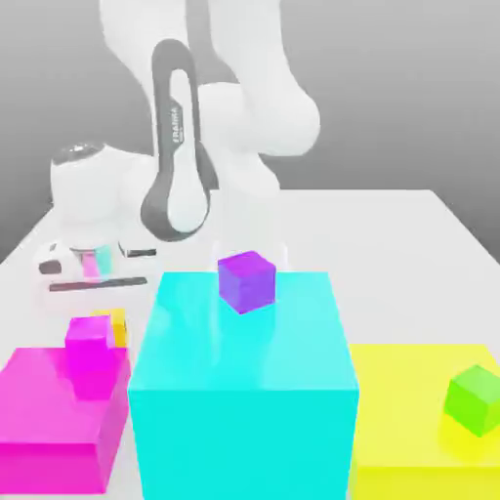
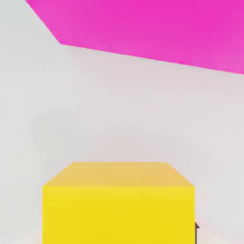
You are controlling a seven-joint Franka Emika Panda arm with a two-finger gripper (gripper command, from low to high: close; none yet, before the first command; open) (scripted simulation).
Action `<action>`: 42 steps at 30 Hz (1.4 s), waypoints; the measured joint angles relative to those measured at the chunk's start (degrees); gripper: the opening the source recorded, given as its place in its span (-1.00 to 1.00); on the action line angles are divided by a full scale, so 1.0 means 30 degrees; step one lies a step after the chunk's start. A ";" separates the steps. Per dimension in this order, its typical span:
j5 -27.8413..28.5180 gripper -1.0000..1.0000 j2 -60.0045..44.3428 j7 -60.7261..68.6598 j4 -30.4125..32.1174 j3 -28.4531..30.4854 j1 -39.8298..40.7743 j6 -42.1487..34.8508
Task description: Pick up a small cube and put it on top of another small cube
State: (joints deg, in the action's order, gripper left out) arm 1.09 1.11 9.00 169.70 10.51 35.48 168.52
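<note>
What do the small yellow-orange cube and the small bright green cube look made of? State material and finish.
Small yellow-orange cube: looks like smooth matte plastic, with flat uniform colour, no grain and no glare. Small bright green cube: likely the same, evenly shaded with crisp edges. Both are simulator renders, so material stays a guess.

We find the exterior view facing the arm's base (image 1: 88,200) across the table (image 1: 391,234) — blocks nearest its lens. The hand view sits close above the yellow cube (image 2: 119,202); both share it (image 1: 118,325) and the magenta block (image 1: 54,415) (image 2: 157,28).
</note>
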 joint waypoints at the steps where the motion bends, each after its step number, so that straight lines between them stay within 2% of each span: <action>1: 0.0438 -1.00 0.0695 -0.0284 0.0120 -0.0017 0.0101 -0.0571; 3: -0.0247 -1.00 0.1101 0.0103 0.0193 0.0433 0.0306 -0.1065; 6: -0.2788 -1.00 0.0652 0.1641 -0.0137 0.1507 0.0471 -0.1418; 9: -0.5561 -1.00 -0.0311 0.3497 -0.1561 0.1563 0.0480 -0.2521; 13: -0.8070 -1.00 -0.1648 0.5185 -0.3702 0.1405 0.0838 -0.4123; 25: -1.2065 -1.00 -0.4492 0.7911 -0.9839 0.0698 0.2337 -0.7486; 36: -1.0946 -1.00 -0.5786 0.8329 -1.6311 -0.2758 -0.0933 -1.1460; 42: -0.8863 -1.00 -0.6274 0.7411 -1.8971 -0.5111 -0.4069 -1.3971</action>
State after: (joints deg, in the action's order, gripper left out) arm -25.50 -17.71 31.23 112.79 -4.82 23.27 126.61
